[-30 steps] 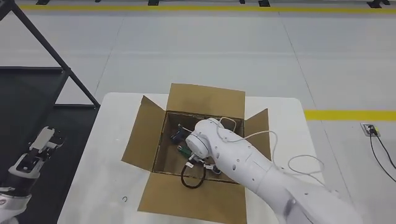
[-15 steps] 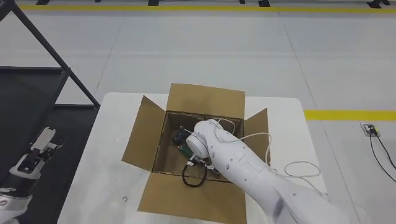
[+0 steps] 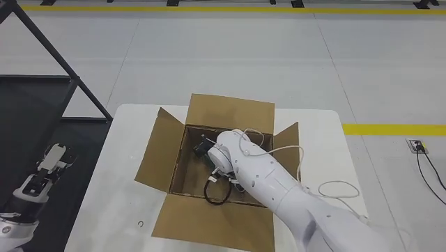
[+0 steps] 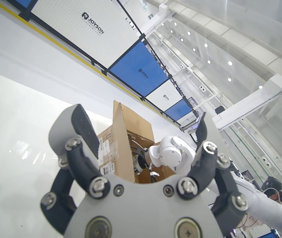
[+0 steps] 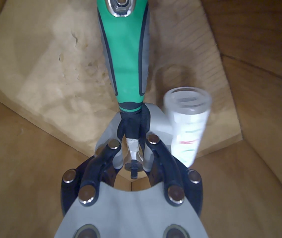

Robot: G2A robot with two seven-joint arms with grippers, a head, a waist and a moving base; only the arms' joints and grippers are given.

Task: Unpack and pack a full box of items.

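An open cardboard box (image 3: 231,107) stands in the middle of the white table (image 3: 118,182). My right arm (image 3: 237,161) bends down into it. My right gripper (image 5: 133,122) is shut on the end of a green-and-grey handled tool (image 5: 126,50) with a chrome forked part, held above the box floor. A white, clear-capped tube (image 5: 188,122) leans right beside the gripper's fingers. My left gripper (image 4: 141,130) hangs open and empty off the table's left side (image 3: 52,156), facing the box (image 4: 121,137).
A black cable loop (image 3: 217,195) lies in the box near its front wall. The four flaps stand out around the opening. A small dark hook-like bit (image 3: 140,224) lies on the table front left. A black frame (image 3: 42,43) stands left of the table.
My right wrist has moved toward the box's far wall with the green tool in its grip. The left arm has hardly moved.
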